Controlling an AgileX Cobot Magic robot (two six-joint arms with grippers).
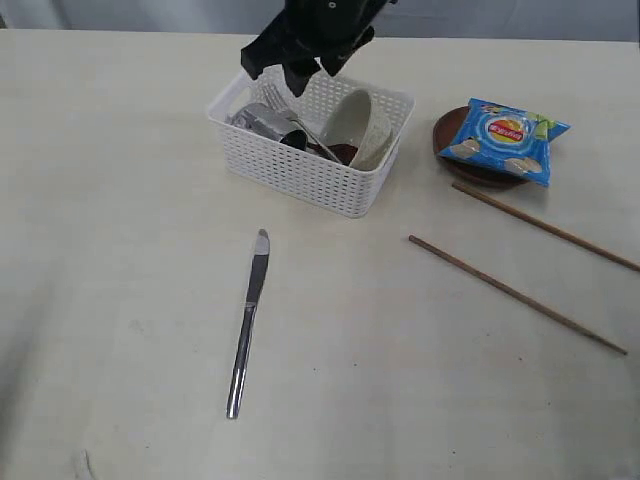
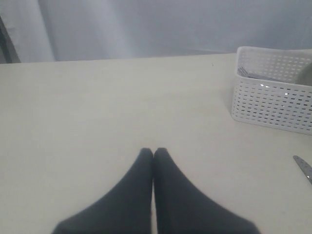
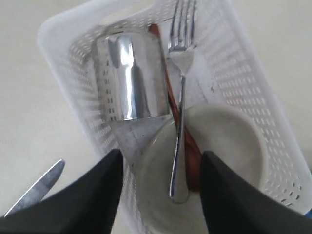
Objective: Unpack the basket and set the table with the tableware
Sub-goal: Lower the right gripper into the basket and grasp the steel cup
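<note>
The white basket point(image 1: 300, 175) stands at the back of the table point(image 1: 120, 250). It holds a steel cup point(image 1: 262, 120) on its side, an off-white bowl point(image 1: 358, 125), a fork point(image 3: 180, 97) and a reddish wooden spoon point(image 3: 191, 146). My right gripper point(image 1: 300, 68) hovers over the basket. It is open point(image 3: 161, 158), with the fork's handle lying between its fingers, apart from both. A silver knife point(image 1: 248, 320) lies in front of the basket. Two chopsticks point(image 1: 515, 293) point(image 1: 545, 225) lie at the right. My left gripper point(image 2: 154, 152) is shut and empty, high over bare table.
A blue chip bag point(image 1: 505, 138) lies on the dark brown plate point(image 1: 450, 155), to the right of the basket. The left wrist view shows the basket's side point(image 2: 273, 102) and the knife's tip point(image 2: 304, 168) off to one side.
</note>
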